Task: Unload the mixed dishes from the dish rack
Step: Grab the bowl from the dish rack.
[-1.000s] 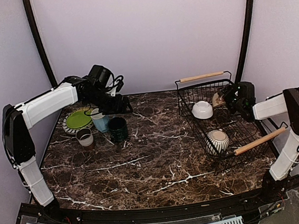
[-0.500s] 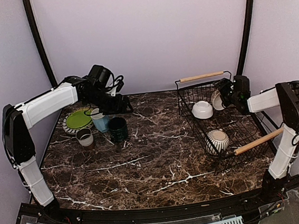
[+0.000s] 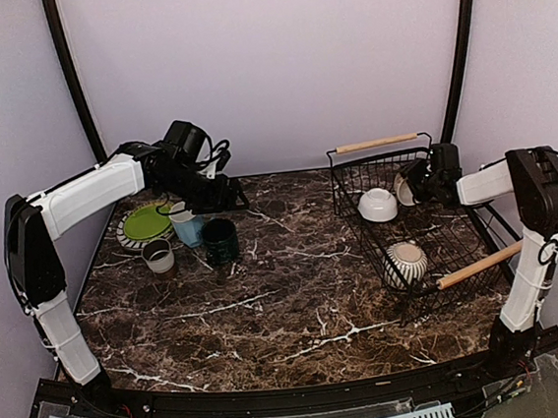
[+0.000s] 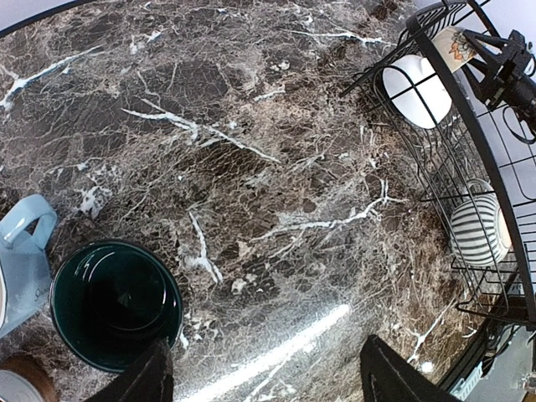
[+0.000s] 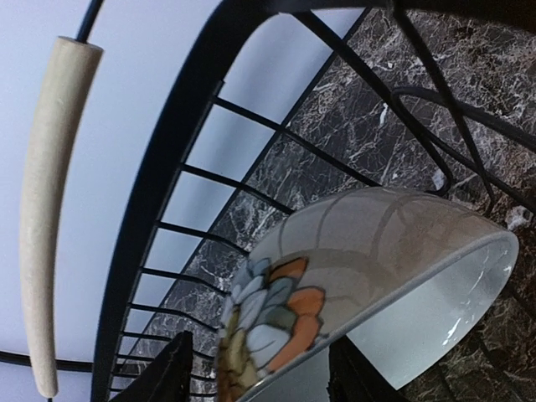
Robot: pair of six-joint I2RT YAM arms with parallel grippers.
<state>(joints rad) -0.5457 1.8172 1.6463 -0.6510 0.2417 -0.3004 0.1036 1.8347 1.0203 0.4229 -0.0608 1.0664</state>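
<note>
Right pincer [image 5: 258, 368] is straddling the floral bowl [image 5: 360, 251] rim, spread, unclamped; thin grip may slip, bowl snagging dish rack [image 5: 141, 243] wires. Left pincer [image 4: 268, 377] is hanging released.

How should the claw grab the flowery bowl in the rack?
By its thin rim. The flowery bowl is tipped on its side in the dish rack, rim toward the right claw. Come at the rim edge-on from there, with one finger inside the bowl and one outside.

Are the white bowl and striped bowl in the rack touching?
Apart. The top external view shows open wire of the rack between the white bowl and the striped bowl.
</note>
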